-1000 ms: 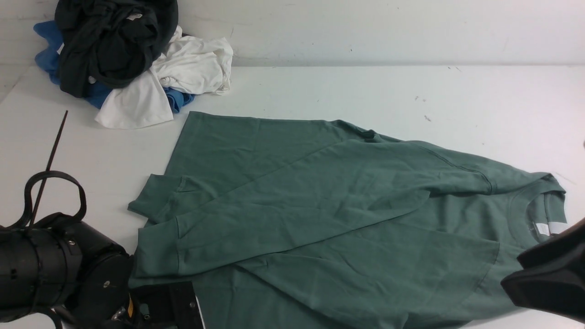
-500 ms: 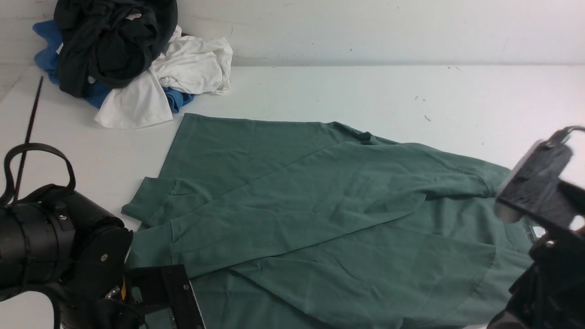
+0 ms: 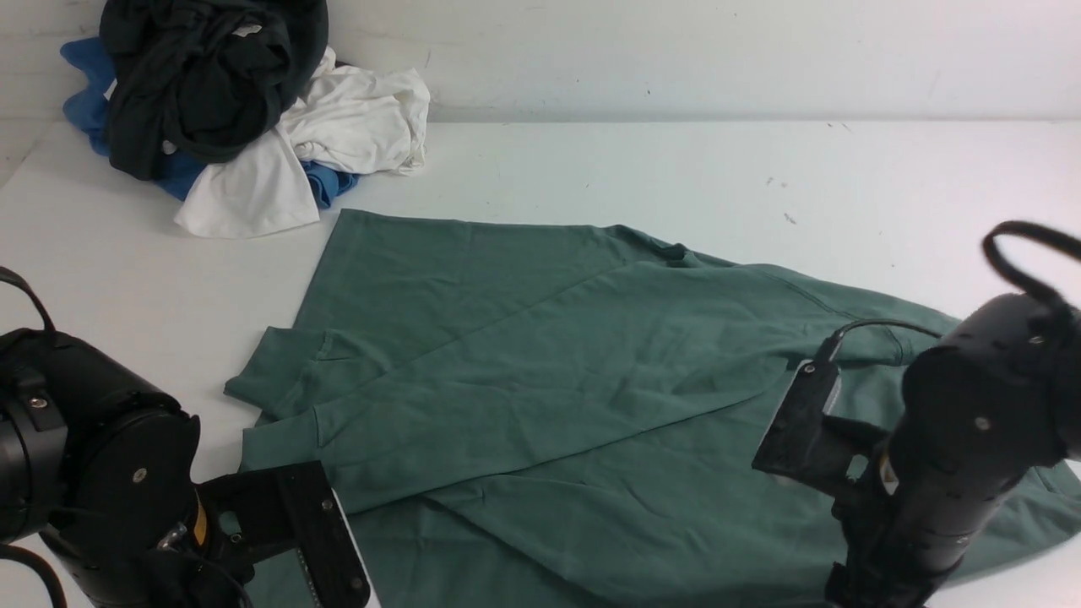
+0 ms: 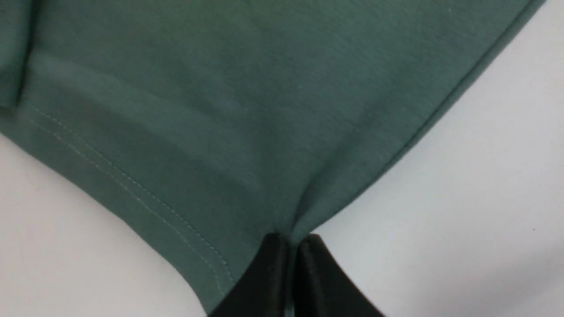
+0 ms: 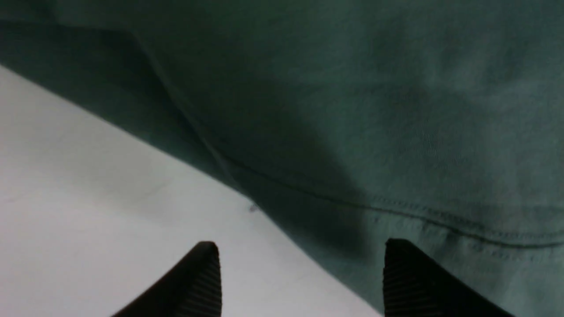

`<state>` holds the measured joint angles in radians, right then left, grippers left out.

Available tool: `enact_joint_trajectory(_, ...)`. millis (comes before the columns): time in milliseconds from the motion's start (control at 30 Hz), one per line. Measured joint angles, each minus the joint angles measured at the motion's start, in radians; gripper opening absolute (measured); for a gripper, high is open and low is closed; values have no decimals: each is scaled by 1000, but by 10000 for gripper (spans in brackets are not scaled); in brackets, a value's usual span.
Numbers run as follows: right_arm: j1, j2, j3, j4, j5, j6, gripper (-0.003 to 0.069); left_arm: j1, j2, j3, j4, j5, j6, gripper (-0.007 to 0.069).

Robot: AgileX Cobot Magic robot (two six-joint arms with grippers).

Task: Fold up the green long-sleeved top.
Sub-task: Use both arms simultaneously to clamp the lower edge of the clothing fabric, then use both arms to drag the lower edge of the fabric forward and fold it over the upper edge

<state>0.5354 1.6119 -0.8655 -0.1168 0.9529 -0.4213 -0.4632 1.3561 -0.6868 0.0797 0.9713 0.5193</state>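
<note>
Pinching the near-left hem corner of the top (image 3: 540,380) with the left gripper (image 4: 291,240), right gripper (image 5: 302,246) open over its near-right edge.

The top lies flat across the middle of the table (image 3: 642,160), long axis running left to right: hem at the left, neck end at the right behind my right arm, both sleeves laid across the body. My left gripper is clamped tight on the corner, and the cloth puckers into it. My right gripper is spread wide and grips nothing; one finger hangs over bare table, the other over cloth beside a seam. So the near edge runs between the right jaws, and the body lies away from both grippers, toward the far side. I judge the next move is to close the right on that edge, then let go with the left. A pile of clothes (image 3: 236,110) sits far left, close beside the top's far-left corner.
</note>
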Motion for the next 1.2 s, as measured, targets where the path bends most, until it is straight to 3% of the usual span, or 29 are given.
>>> enact_joint_trajectory(200, 0, 83, -1, -65, -71, 49, 440, 0, 0, 0, -1, 0, -6, 4)
enact_joint_trajectory(333, 0, 84, -2, -81, -80, 66, 353, 0, 0, 0, -1, 0, -6, 4)
enact_joint_trajectory(500, 0, 78, -3, -87, -55, 71, 57, 0, -2, 0, 8, -2, -34, 4)
enact_joint_trajectory(567, 0, 56, -7, -87, -32, 71, 25, 0, -11, 0, 25, -2, -64, 4)
enact_joint_trajectory(700, 0, -55, -45, -99, 54, 36, 19, 1, -60, -29, 102, 20, -126, 6)
enact_joint_trajectory(900, -37, -128, -165, -106, 166, -47, 18, 69, -74, -187, 152, 28, -126, 14)
enact_joint_trajectory(1200, -248, 2, -496, 63, 269, -218, 18, 204, 142, -629, 168, 32, 2, 15)
